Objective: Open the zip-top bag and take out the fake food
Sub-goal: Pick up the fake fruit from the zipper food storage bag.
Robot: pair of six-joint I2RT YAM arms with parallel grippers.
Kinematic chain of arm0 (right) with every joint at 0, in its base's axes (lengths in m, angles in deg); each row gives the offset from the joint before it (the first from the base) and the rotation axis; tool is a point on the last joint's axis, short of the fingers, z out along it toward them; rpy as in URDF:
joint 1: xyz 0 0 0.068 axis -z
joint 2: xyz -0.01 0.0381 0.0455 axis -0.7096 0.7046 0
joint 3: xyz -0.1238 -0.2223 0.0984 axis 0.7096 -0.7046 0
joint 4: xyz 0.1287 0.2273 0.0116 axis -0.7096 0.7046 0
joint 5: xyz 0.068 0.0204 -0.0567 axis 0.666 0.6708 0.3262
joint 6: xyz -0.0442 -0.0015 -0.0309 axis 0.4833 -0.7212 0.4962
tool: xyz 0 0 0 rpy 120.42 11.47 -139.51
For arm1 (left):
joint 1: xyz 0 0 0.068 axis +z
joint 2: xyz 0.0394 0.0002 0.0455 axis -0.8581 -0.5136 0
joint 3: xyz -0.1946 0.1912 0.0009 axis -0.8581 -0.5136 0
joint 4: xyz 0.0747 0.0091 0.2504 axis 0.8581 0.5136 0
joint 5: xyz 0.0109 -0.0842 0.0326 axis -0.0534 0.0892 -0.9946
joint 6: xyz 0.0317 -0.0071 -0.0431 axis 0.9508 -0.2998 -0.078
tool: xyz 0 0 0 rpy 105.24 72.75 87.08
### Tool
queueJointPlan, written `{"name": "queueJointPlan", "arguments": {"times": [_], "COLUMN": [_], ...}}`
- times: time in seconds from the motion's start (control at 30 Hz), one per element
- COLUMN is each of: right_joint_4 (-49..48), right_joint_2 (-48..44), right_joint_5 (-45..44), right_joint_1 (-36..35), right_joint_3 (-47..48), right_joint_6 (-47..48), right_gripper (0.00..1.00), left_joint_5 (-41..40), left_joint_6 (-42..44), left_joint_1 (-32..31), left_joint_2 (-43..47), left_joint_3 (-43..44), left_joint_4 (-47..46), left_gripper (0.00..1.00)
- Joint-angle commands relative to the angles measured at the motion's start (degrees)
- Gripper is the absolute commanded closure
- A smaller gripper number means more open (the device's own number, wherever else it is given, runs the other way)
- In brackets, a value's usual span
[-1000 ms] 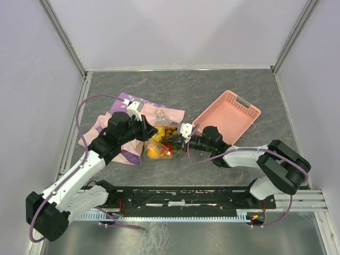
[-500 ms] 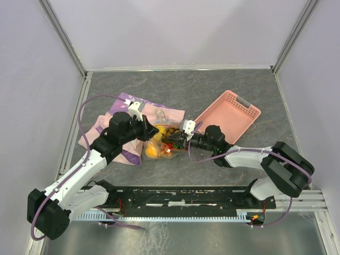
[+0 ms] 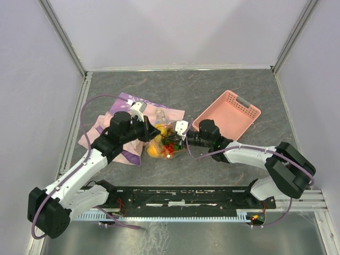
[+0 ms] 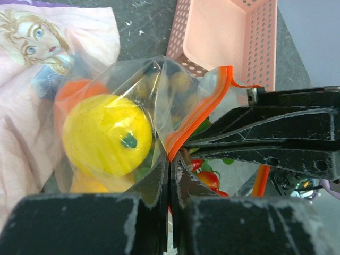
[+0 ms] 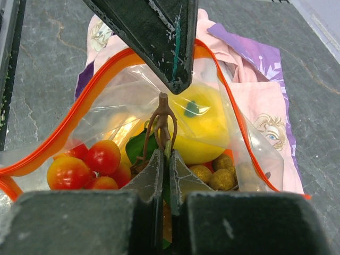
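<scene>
The clear zip-top bag lies mid-table with its mouth open toward the right arm. My left gripper is shut on the bag's orange-red zip strip, pinched at the jaw tips. My right gripper reaches into the mouth and is shut on the green leaf and brown stem of a fake fruit bunch. Inside the bag are a yellow fruit, red-orange fruits, tan grapes and an orange.
A pink perforated basket stands just right of the bag and shows in the left wrist view. A pink-purple patterned cloth lies under and left of the bag. Side walls and a metal rail bound the table.
My right gripper has moved a little to the left, deeper into the bag's mouth. My left gripper has stayed shut on the zip strip, barely moving.
</scene>
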Motion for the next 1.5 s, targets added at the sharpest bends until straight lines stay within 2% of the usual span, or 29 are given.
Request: {"name": "queueJointPlan", "arguments": {"times": [0.0, 0.33, 0.5, 0.63, 0.87, 1.07, 1.3, 1.37, 1.47], "right_joint_4": [0.4, -0.2, -2.3, -3.7, -4.4, -4.5, -5.1, -5.5, -5.4], "right_joint_2": [1.2, 2.2, 2.2, 2.2, 3.8, 5.4, 6.9, 7.2, 6.5], "right_joint_5": [0.7, -0.8, -0.7, -0.1, 1.1, 1.8, 1.5, 1.8, 2.1], "right_joint_1": [0.4, 0.4, 0.2, 0.0, -1.4, -2.4, -3.4, -3.4, -3.4], "right_joint_3": [3.2, 2.3, 2.2, 2.3, 3.7, 4.7, 6.5, 6.5, 5.7], "right_joint_6": [1.0, -0.7, -3.4, -5.4, -7.0, -7.3, -8.3, -8.8, -8.9], "right_gripper": [0.86, 0.67, 0.48, 0.43, 0.44, 0.49, 0.48, 0.55, 0.74], "left_joint_5": [4.7, 4.6, 5.3, 5.7, 6.5, 6.7, 8.9, 8.8, 6.8], "left_joint_6": [1.7, 1.8, 1.3, 1.0, 0.3, 0.0, -1.9, -2.1, -1.7], "left_joint_1": [0.3, 0.3, 0.3, 0.3, 0.3, 0.3, 0.3, 0.3, 0.3], "left_joint_2": [-2.6, -3.8, -4.7, -4.7, -4.7, -3.8, -3.4, -3.1, -1.8], "left_joint_3": [0.7, -1.5, -1.7, -2.0, -2.4, -2.6, -3.4, -3.5, -3.1], "left_joint_4": [-2.0, -2.8, -3.7, -4.3, -5.3, -5.3, -7.2, -7.3, -6.4], "left_gripper": [0.97, 0.97, 0.97, 0.97, 0.97, 0.97, 0.97, 0.97, 0.97]}}
